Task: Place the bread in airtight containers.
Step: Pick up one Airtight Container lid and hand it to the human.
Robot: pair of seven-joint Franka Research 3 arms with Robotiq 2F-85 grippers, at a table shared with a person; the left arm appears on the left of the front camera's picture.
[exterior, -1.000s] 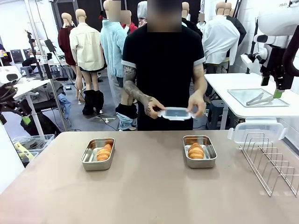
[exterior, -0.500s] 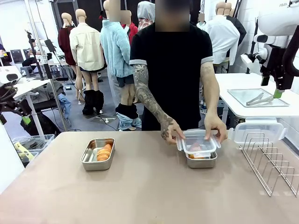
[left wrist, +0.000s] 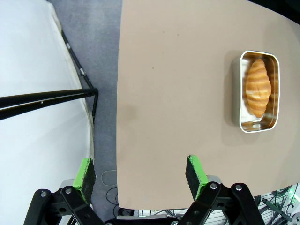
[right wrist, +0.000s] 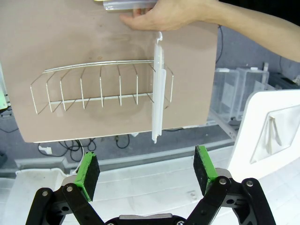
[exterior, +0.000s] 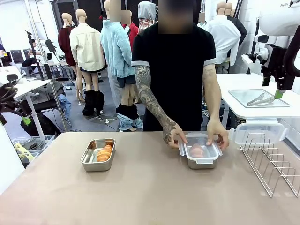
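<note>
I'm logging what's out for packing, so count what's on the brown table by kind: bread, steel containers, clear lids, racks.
Bread rolls: 2
Steel containers: 2
Clear lids: 2
Wire rack: 1
Total: 7

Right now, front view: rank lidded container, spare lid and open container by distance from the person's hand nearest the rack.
From that hand:
1. Lidded container, touched by it, right side of the table.
2. Spare lid, just beyond, standing at the rack.
3. Open container, far left.
</note>
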